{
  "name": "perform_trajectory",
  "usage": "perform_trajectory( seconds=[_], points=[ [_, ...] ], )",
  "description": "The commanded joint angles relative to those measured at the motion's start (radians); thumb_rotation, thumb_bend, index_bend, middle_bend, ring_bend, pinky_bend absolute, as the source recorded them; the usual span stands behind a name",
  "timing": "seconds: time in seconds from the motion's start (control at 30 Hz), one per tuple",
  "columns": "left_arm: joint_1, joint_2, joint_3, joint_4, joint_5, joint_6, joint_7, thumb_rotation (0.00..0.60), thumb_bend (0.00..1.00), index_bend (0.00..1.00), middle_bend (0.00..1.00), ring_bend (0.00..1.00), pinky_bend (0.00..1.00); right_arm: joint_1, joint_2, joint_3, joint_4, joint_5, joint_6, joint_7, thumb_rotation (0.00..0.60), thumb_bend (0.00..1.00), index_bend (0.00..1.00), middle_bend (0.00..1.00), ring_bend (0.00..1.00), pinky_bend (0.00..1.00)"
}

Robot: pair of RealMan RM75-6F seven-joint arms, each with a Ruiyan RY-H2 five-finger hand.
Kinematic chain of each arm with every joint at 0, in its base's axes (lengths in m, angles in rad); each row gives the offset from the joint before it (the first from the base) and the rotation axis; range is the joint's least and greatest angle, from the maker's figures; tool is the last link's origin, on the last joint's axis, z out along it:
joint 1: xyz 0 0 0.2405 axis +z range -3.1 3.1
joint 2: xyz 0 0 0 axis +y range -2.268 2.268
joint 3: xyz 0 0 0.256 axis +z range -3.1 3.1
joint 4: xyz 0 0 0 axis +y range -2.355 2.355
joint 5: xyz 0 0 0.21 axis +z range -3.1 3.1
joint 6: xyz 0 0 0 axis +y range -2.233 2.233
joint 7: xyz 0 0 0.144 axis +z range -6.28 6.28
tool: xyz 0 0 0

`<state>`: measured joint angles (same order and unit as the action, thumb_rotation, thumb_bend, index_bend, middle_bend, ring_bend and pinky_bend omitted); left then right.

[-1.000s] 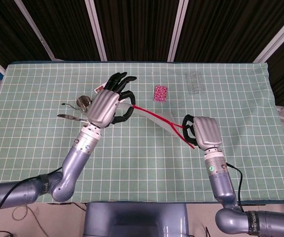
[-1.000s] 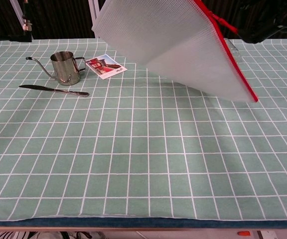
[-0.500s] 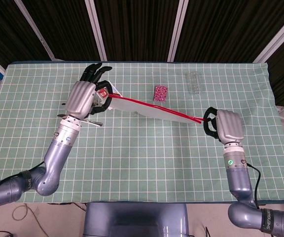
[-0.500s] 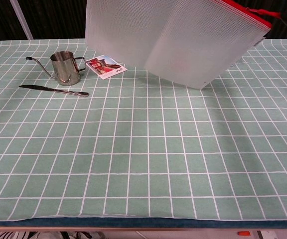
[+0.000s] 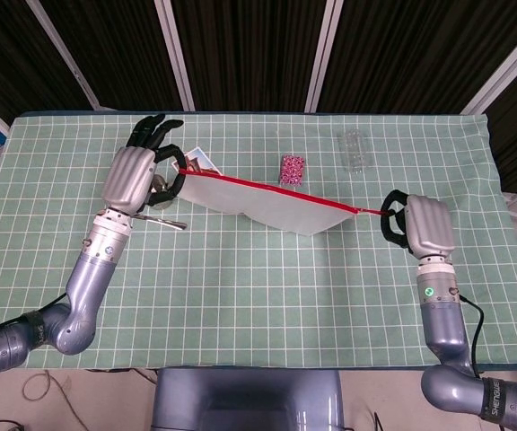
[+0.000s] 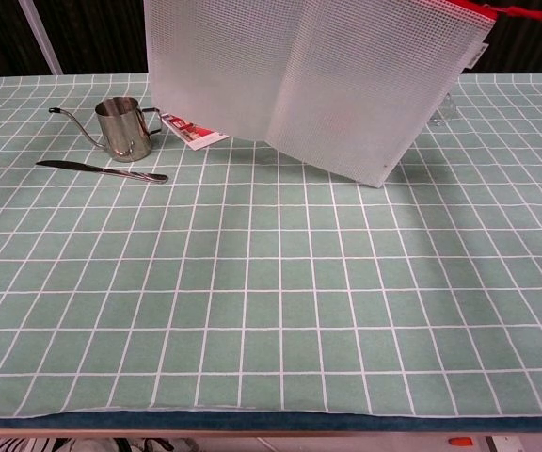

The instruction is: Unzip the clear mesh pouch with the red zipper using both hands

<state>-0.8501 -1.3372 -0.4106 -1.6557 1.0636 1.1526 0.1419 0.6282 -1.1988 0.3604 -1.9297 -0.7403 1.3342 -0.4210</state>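
You are holding the clear mesh pouch [image 5: 272, 205] up off the counter [image 5: 258, 296], stretched between both hands so that its red zipper [image 5: 267, 189] is running as a taut line from the left hand down toward the right. Your left hand [image 5: 142, 171] is gripping the pouch's far-left top corner, with its dark fingers [image 5: 155, 133] fanned out beyond the silver back of the hand. Your right hand [image 5: 424, 226] is sitting well to the right with its fingers curled in tight, and it is pinching the very end of the zipper, probably the pull tab, though the head view is too small there to be sure. In the chest view the pouch [image 6: 318, 80] is hanging like a sheet across the upper part of the frame, its lower corner dangling just above the green checked cloth and its red edge [image 6: 497, 11] showing only at the top right. On the counter to the left, a small steel pitcher [image 6: 120, 129] is standing upright with a knife [image 6: 102, 171] lying just in front of it, and a printed card [image 6: 193, 132] is partly tucked behind the pouch. Further back, a pink patterned packet [image 5: 292, 169] and a clear plastic container [image 5: 354, 149] are lying apart from each other.
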Motion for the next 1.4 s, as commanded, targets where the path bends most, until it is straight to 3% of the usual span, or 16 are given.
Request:
perform_trajectory(
  seconds=[0.03,0.23,0.33,0.4,0.43,0.47,0.53,0.67,0.87,1.1,1.4],
  points=[
    [0.002,-0.001,0.002,0.002,0.001,0.001,-0.001,0.6,0.42,0.56,0.14,0.0,0.0,-0.002,0.0,-0.001,0.003,-0.001,0.001,0.001,0.6,0.61,0.63,1.0,1.0,0.95],
    [0.011,0.002,0.007,0.006,-0.002,0.005,-0.005,0.6,0.42,0.55,0.14,0.0,0.0,-0.007,0.004,-0.001,0.006,-0.006,0.005,0.002,0.6,0.61,0.63,1.0,1.0,0.95],
    [0.017,0.006,0.011,0.005,-0.005,0.002,-0.006,0.6,0.33,0.5,0.12,0.0,0.0,-0.009,0.005,-0.002,0.002,-0.008,0.004,0.002,0.6,0.54,0.6,0.97,0.95,0.89],
    [0.021,0.013,0.017,0.001,-0.008,-0.006,-0.004,0.6,0.2,0.43,0.08,0.0,0.0,-0.01,0.005,-0.007,0.0,-0.016,0.005,0.0,0.6,0.4,0.46,0.82,0.8,0.78],
    [0.023,0.019,0.02,-0.003,-0.009,-0.01,-0.003,0.6,0.14,0.39,0.06,0.0,0.0,-0.01,0.005,-0.012,-0.001,-0.019,0.003,-0.004,0.6,0.32,0.32,0.68,0.68,0.71],
    [0.025,0.022,0.022,-0.006,-0.01,-0.013,-0.002,0.6,0.12,0.35,0.04,0.0,0.0,-0.01,0.005,-0.015,-0.003,-0.018,0.001,-0.008,0.6,0.26,0.19,0.54,0.55,0.64],
    [0.03,0.033,0.027,-0.016,-0.017,-0.021,0.0,0.6,0.11,0.32,0.03,0.0,0.0,-0.009,0.01,-0.019,-0.013,-0.005,-0.01,-0.018,0.6,0.19,0.04,0.35,0.36,0.52],
    [0.048,0.059,0.034,-0.038,-0.027,-0.023,-0.002,0.6,0.11,0.24,0.01,0.0,0.0,-0.008,0.024,-0.013,-0.037,0.014,-0.02,-0.019,0.6,0.16,0.0,0.16,0.17,0.34],
    [0.108,0.114,0.071,-0.087,-0.015,-0.006,-0.02,0.6,0.11,0.19,0.0,0.0,0.0,-0.03,0.052,-0.029,-0.063,-0.003,-0.013,-0.011,0.6,0.16,0.0,0.11,0.11,0.29],
    [0.247,0.201,0.17,-0.149,0.085,0.076,-0.078,0.6,0.11,0.18,0.0,0.0,0.0,-0.105,0.103,-0.095,-0.095,-0.087,0.008,0.03,0.6,0.16,0.0,0.11,0.11,0.29],
    [0.421,0.259,0.305,-0.068,0.274,0.206,-0.219,0.6,0.11,0.17,0.0,0.0,0.0,-0.234,0.157,-0.206,-0.071,-0.278,0.047,0.148,0.6,0.16,0.0,0.1,0.1,0.29]
  ],
)
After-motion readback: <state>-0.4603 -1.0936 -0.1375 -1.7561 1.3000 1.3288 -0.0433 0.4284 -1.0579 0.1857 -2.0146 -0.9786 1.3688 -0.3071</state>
